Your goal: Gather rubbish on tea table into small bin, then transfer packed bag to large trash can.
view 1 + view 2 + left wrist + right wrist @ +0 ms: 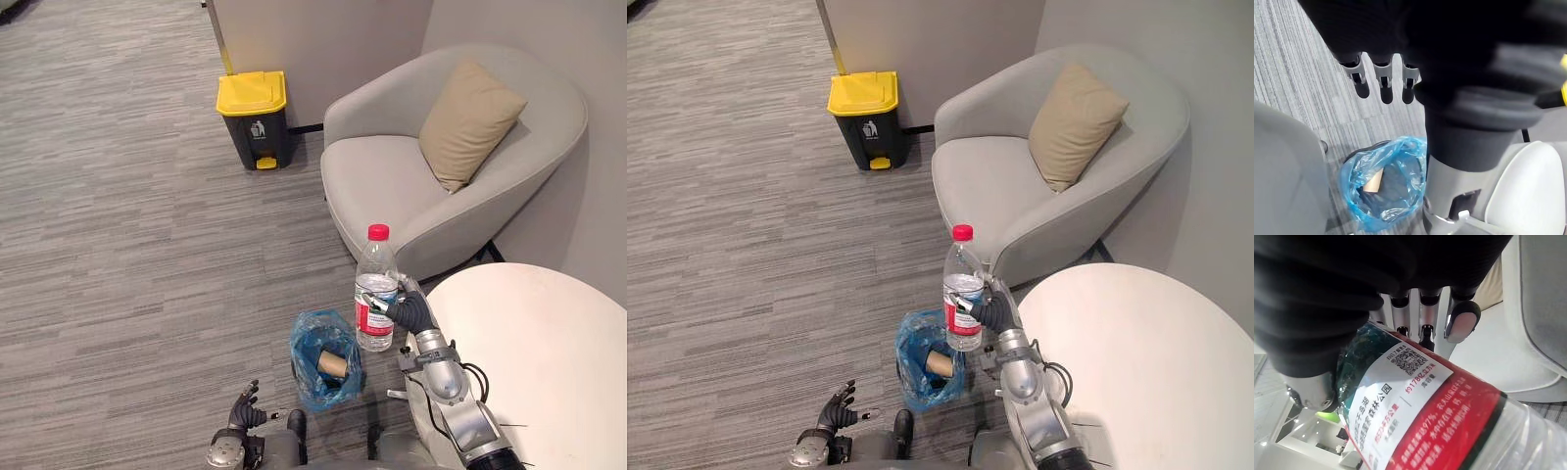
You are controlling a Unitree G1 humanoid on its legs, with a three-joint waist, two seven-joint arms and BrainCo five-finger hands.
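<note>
Grey striped carpet (118, 245) covers the floor, and a light grey armchair (387, 186) with a tan cushion (468, 122) stands against the wall. Left of the armchair, further away from me, stands the large trash can (253, 119), dark with a yellow lid that is closed. At my right side is the round white desk (549, 352). My right hand (409, 311) is beside the desk's near-left edge and it holds a clear plastic bottle (375, 294) upright, with the red cap on top. In the right wrist view my fingers (1427, 313) are curled around the red and white label, so the grip is firm around the bottle's middle. The small bin (1359, 152) stands on the carpet just left of the bottle, lined with a blue bag (312, 338) whose mouth is open. Inside the bag lies a brown paper cup (336, 364) on its side. The bottle's base shows just at the right rim of the bag, but I cannot tell how high above it. My left hand (245, 409) is well above the floor, left of the bin, with the fingers loosely spread and holding nothing.
</note>
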